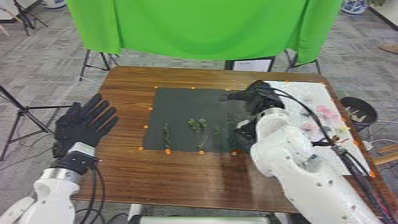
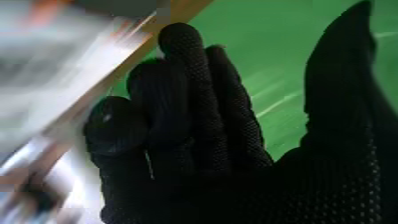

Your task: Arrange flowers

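Checking head view, I saw stems [image 1: 166, 136] left of my right hand [image 1: 264, 100].
Wrist view showed empty fingers [image 2: 206, 100] curled, thumb [image 2: 342, 75] apart.

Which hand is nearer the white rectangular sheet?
Right. The right hand is by the left edge of the sheet; the left hand is at the brown wooden table's left edge.

Green cloth [image 1: 200, 30] beyond the table [image 1: 178, 175], black tripod [image 1: 24, 111] at left, dark bin [image 1: 355, 105] at right, grey carpet [image 1: 53, 72].
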